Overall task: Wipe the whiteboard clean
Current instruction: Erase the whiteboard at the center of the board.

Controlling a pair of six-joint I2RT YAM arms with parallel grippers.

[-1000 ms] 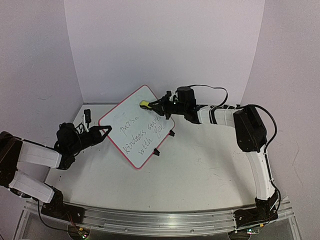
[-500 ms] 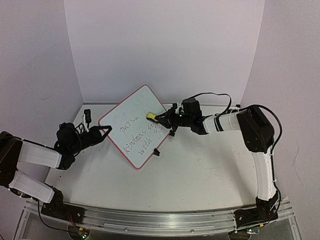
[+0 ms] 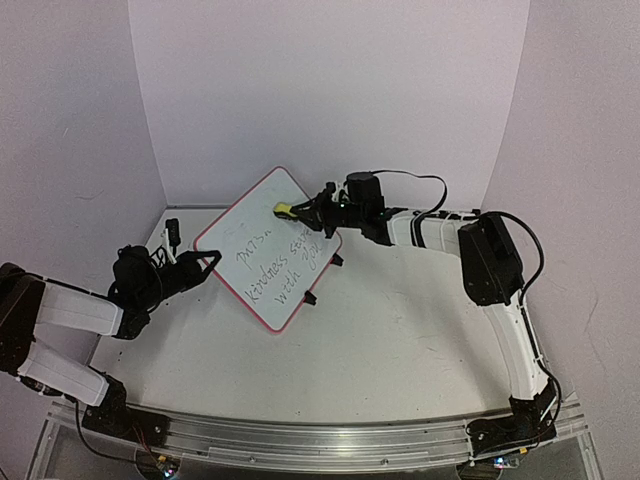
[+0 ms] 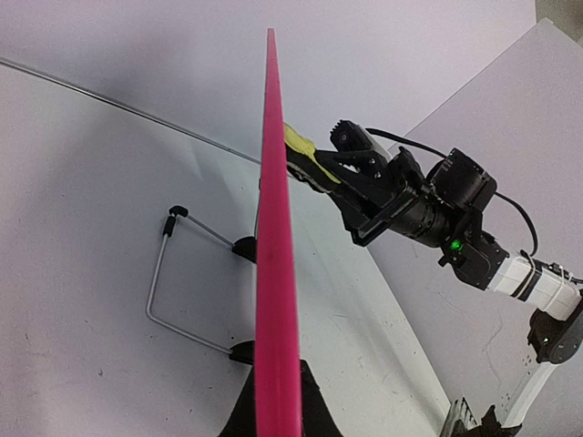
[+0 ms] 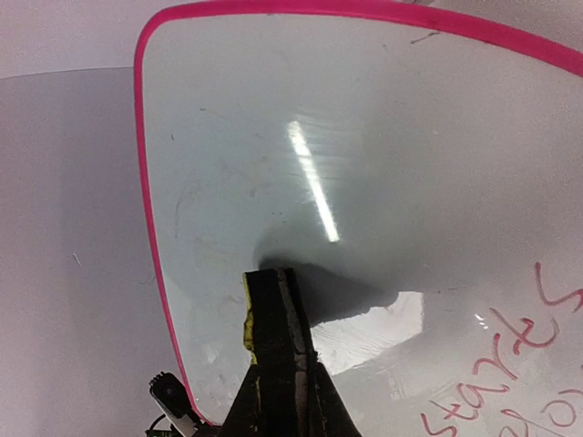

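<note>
The whiteboard (image 3: 262, 255) with its pink-red frame stands tilted on the table, with handwritten lines on its lower half. My left gripper (image 3: 207, 261) is shut on the board's left edge. In the left wrist view the frame (image 4: 273, 228) runs edge-on between my dark fingers (image 4: 314, 411). My right gripper (image 3: 297, 211) is shut on a small yellow-and-black eraser block (image 3: 285, 210) and presses it on the board's upper part. In the right wrist view the eraser (image 5: 271, 309) touches the wiped white surface (image 5: 383, 137); red writing shows at the lower right.
A small black part of my left arm stands up at its gripper and also shows in the right wrist view (image 5: 170, 396). The board's wire stand (image 4: 168, 282) and black feet (image 3: 312, 299) rest on the table. Walls close in behind and at both sides.
My right gripper swept the eraser down-right over the writing, then back up-left to the board's upper part. The board shifted slightly left. My left gripper kept its hold.
</note>
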